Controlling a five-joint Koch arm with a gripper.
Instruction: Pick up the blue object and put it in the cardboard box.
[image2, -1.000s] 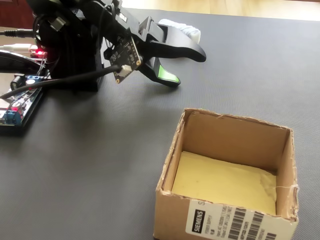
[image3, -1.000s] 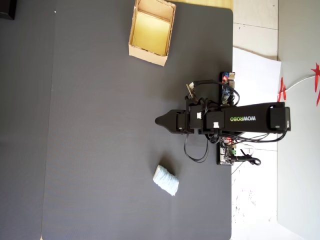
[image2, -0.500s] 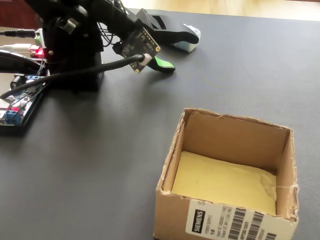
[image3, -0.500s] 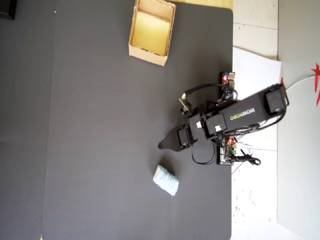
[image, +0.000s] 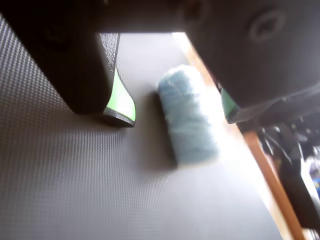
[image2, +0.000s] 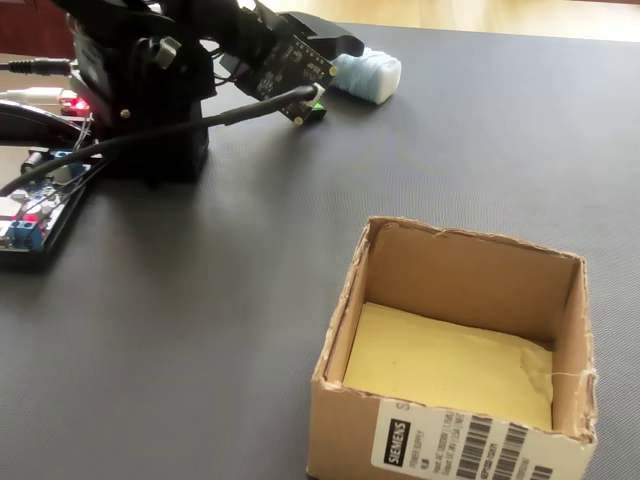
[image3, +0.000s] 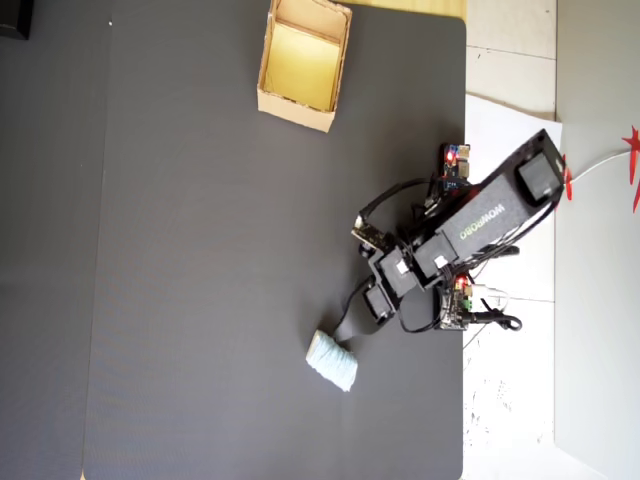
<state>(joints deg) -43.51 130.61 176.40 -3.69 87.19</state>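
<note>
The blue object (image: 187, 120) is a pale-blue, fuzzy oblong lump lying on the dark mat. In the wrist view it rests between my two green-padded fingers (image: 120, 102), with a gap on the left side. My gripper (image: 176, 119) is open and low over the mat, holding nothing. The fixed view shows the gripper (image2: 322, 100) just left of the blue object (image2: 368, 75) at the far edge. From overhead, the blue object (image3: 332, 361) lies just below the gripper (image3: 352, 325). The cardboard box (image2: 470, 240) stands empty in front, and far off at the top in the overhead view (image3: 295, 110).
The arm's base and circuit boards (image2: 30, 215) sit at the left of the fixed view, with loose cables. Overhead, the base (image3: 480, 225) overhangs the mat's right edge (image3: 465, 150). A wooden strip (image: 272, 180) borders the mat beside the blue object.
</note>
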